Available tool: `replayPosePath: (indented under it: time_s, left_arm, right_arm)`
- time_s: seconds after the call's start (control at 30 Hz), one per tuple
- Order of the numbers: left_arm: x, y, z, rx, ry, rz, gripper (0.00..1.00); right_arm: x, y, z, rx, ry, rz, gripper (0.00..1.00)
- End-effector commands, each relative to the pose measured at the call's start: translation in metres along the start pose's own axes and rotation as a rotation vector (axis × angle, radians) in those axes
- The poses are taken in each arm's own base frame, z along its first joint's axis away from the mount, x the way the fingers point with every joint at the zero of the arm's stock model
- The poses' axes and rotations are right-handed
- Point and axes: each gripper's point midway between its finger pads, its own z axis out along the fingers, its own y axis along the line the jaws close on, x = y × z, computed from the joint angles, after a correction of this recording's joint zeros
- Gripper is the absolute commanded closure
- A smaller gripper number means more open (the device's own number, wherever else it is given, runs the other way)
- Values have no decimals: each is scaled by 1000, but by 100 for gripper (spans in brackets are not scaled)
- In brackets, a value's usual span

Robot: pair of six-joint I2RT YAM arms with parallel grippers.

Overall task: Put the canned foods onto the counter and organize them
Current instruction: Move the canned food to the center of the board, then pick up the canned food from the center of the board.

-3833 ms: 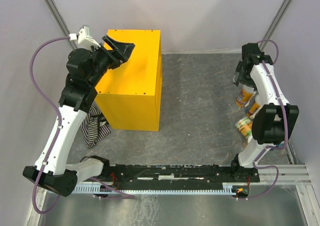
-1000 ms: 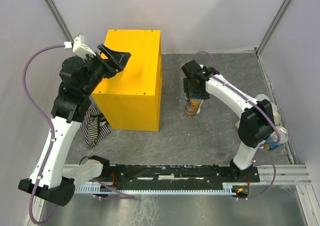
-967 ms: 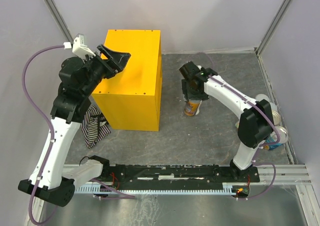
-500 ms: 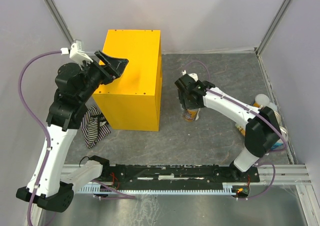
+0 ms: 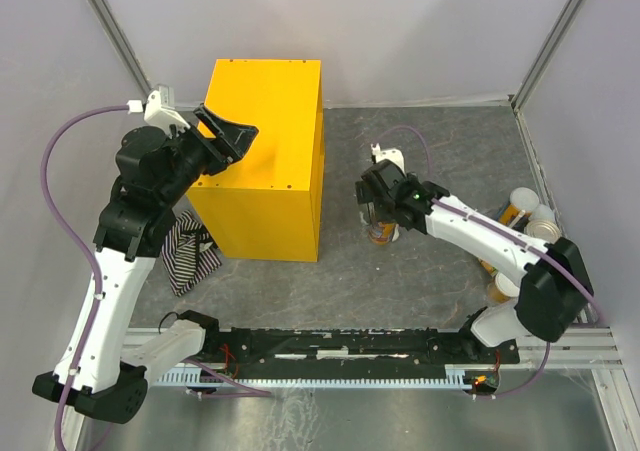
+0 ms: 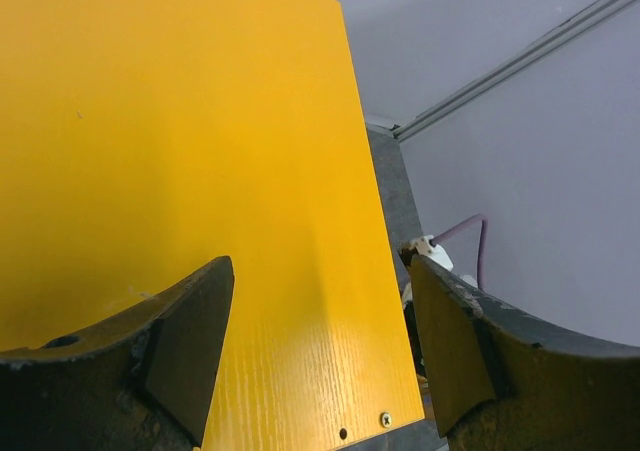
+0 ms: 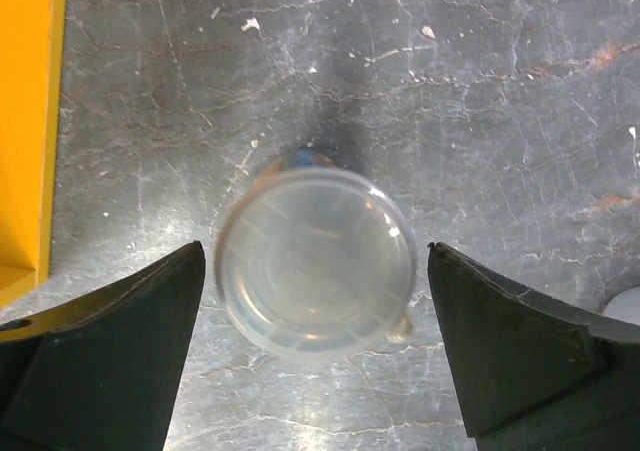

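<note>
- From above: orange-labelled can (image 5: 383, 233) standing upright right under the right gripper (image 5: 379, 211), yellow counter (image 5: 265, 101) off to its left.
- Left wrist: left gripper (image 6: 318, 271) spread apart, gripping nothing, hovering over the counter top.
- Right wrist: white lid of the can (image 7: 315, 261) sitting between wide-apart fingers (image 7: 110, 341), touching neither.

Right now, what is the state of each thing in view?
Counter: no can on its visible top.
Can under the right arm: upright on the floor, lid on, not gripped.
Right fingers: open, either side of that can.
Left fingers: apart, empty, over the counter.
Other cans: on the floor by the right wall.
Striped cloth: crumpled beside the counter.
</note>
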Motion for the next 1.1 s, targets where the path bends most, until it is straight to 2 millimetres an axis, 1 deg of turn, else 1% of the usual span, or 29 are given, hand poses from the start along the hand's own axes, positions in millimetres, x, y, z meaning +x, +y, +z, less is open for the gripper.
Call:
replayPosePath:
  time_s: [0.0,0.03,0.07,0.23,0.47,0.63,0.7,0.73,0.77,0.8,0.83,0.87,0.93,0.97,1.0,1.07]
  left_arm:
    - [-13,-7,-11,16,-50,38,22]
    - [-13,-6,-12,14,-52,39,22]
    - [-12,-5,-13,13,-52,40,22]
    - [-10,-5,-12,16,-45,46,22]
    - [-6,-2,-9,14,-35,65,22]
    - [-5,1,-5,14,-43,78,22]
    - [-5,2,-2,14,-48,80,22]
    - [-5,3,-1,14,-49,81,22]
    - [-5,3,-1,15,-50,82,22]
    - [-6,2,0,15,-54,83,22]
    - [-6,2,0,14,-55,83,22]
    - [-7,2,1,14,-58,85,22]
    - [-10,1,1,13,-67,82,22]
    - [-12,0,0,11,-74,80,22]
    - [-14,0,0,8,-80,78,22]
    - [-18,-1,-2,5,-94,70,23]
  right_arm:
    - [-9,-8,-11,1,-123,43,0]
    - [-11,-9,-13,-1,-144,50,0]
    - [-7,-12,-11,4,-149,48,0]
    - [-4,-11,-9,-27,-211,52,1]
    - [3,-3,11,-50,-240,49,3]
    - [-3,-1,20,-43,-282,31,6]
    - [-6,0,23,-43,-305,18,9]
    - [-7,1,23,-43,-310,14,11]
    - [-8,1,24,-41,-312,9,17]
    - [-8,1,25,-40,-312,4,25]
    - [-9,1,25,-41,-312,1,36]
    - [-9,2,25,-44,-313,1,50]
    - [-12,1,21,-48,-320,5,69]
    - [-13,0,18,-45,-323,9,77]
    - [-16,-1,14,-46,-329,13,80]
    - [-23,-2,6,-48,-340,18,82]
